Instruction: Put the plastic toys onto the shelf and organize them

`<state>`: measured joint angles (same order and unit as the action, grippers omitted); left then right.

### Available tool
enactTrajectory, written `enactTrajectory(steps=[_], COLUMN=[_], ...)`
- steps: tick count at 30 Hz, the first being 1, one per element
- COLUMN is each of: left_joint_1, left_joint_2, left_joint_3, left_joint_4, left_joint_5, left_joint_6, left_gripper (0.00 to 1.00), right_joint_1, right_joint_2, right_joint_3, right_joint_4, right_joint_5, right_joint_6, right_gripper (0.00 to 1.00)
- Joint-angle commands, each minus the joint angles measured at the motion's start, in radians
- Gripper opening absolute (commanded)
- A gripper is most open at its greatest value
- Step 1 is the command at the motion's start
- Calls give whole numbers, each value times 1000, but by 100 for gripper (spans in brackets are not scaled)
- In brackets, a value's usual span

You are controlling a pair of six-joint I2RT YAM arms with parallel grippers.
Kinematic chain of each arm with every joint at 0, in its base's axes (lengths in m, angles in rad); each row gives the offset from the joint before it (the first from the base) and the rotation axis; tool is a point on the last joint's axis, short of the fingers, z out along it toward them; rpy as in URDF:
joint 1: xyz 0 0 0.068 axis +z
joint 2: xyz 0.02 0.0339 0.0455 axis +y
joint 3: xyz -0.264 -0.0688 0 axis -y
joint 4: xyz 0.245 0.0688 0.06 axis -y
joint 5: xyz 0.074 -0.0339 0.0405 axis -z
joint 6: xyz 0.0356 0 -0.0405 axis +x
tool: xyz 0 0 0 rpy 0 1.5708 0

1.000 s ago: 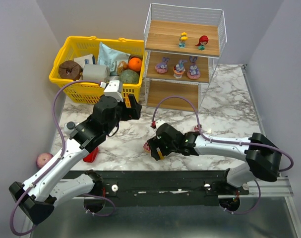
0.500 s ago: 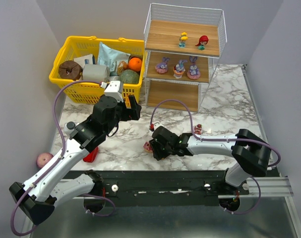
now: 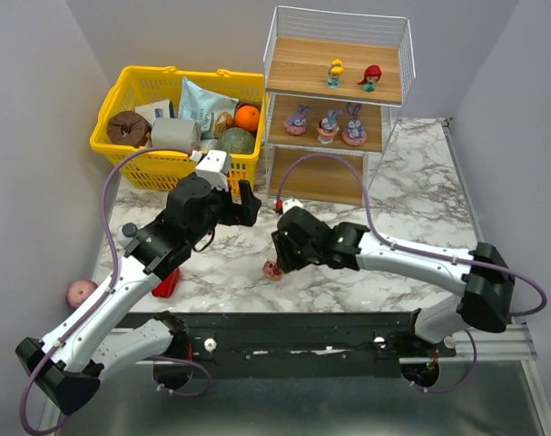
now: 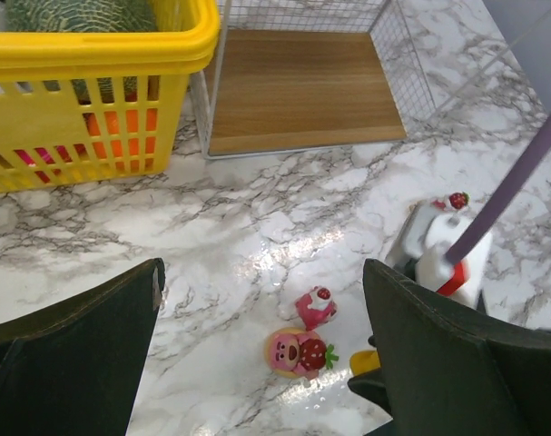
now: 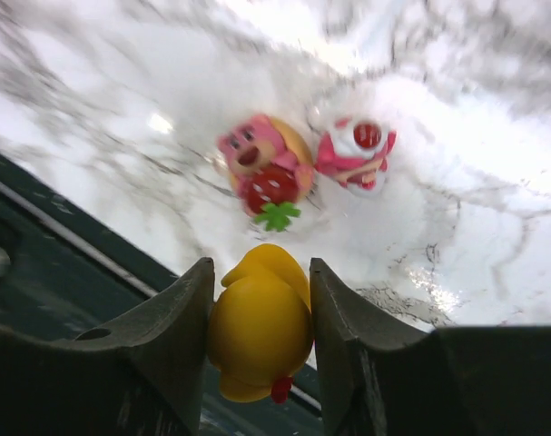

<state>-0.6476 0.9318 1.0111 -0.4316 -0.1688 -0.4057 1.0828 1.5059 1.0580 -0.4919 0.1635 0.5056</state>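
shelf: 1, with 3 boards
dolls, top board: 2, the yellow-haired doll and the red-haired doll
bunny figures, middle board: 3, the left bunny, middle bunny and right bunny
pink toys, near table area: 2, the pink bear toy and the pink-white toy
yellow toy: 1
toys counted: 8
yellow basket, far left: 1
pink ball, near left: 1
red pepper: 1

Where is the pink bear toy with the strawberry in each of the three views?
Top external: the pink bear toy lies just below the centre.
Left wrist: the toy is at bottom centre.
Right wrist: it is upper centre, above the yellow toy.
Shared landmark: the marble table under it.
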Motion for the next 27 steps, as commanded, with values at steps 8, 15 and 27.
enactTrajectory(steps=[8, 15, 27], left_joint_1=[12, 12, 8], left_joint_2=[-102, -64, 51], left_joint_3=[7, 20, 15], left_joint_4=[80, 212, 481], left_joint_5=[383, 759, 842], left_joint_6=[200, 173, 28], left_gripper=[99, 99, 98], right_joint_1=[-181, -221, -222], right_joint_2=[-148, -177, -208], right_joint_3=[428, 605, 685], right_joint_4=[-378, -435, -392], right_joint_5=[8, -56, -246], right_joint_6=[-26, -50, -32], right_gripper=[12, 13, 15])
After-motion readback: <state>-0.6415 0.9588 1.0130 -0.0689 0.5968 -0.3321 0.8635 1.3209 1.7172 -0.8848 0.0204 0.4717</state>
